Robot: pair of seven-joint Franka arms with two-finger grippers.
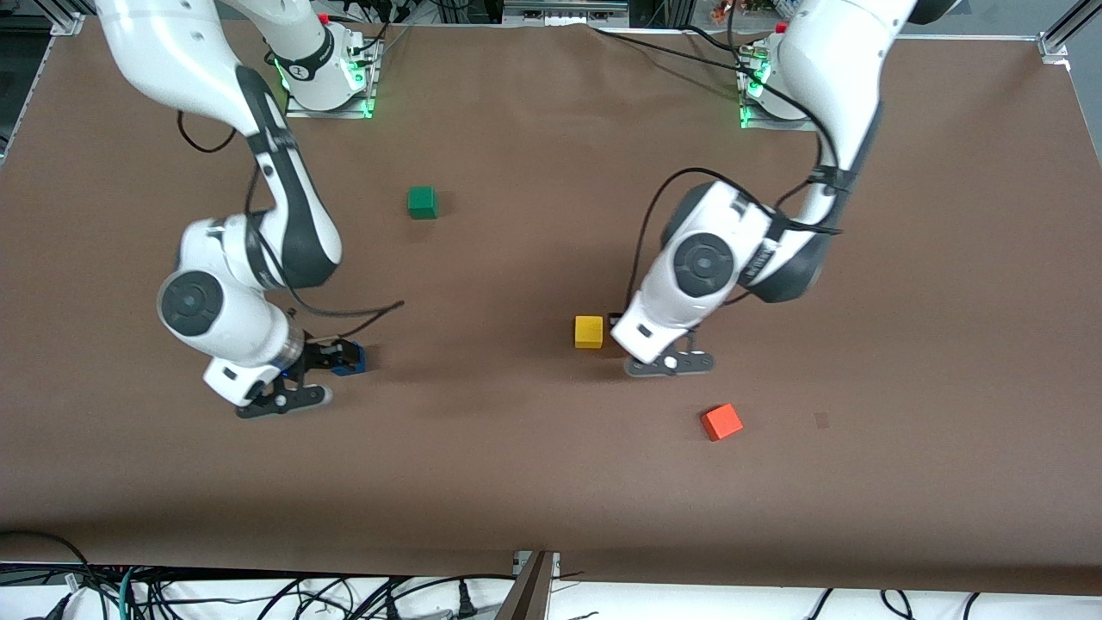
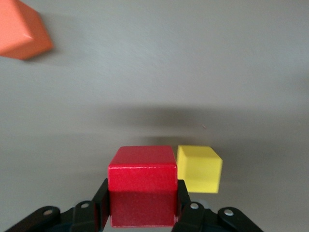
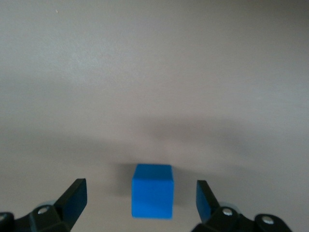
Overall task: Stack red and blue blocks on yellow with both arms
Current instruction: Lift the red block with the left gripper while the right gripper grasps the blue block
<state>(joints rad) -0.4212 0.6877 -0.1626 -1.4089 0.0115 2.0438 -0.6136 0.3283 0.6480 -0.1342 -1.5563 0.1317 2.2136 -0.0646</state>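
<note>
My left gripper (image 2: 142,212) is shut on the red block (image 2: 142,186), raised above the table near the yellow cube (image 2: 199,169). In the front view the left gripper (image 1: 616,324) sits right next to the yellow cube (image 1: 589,331), on the side toward the left arm's end of the table, and the wrist hides the red block. My right gripper (image 3: 140,199) is open, with the blue block (image 3: 152,191) resting on the table below its fingers and touching neither. In the front view the right gripper (image 1: 337,357) and the blue block (image 1: 353,362) are toward the right arm's end.
An orange cube (image 1: 721,422) lies nearer the front camera than the yellow cube, toward the left arm's end; it also shows in the left wrist view (image 2: 21,29). A green cube (image 1: 422,202) lies farther from the camera, mid-table. The brown table (image 1: 534,465) carries only these cubes.
</note>
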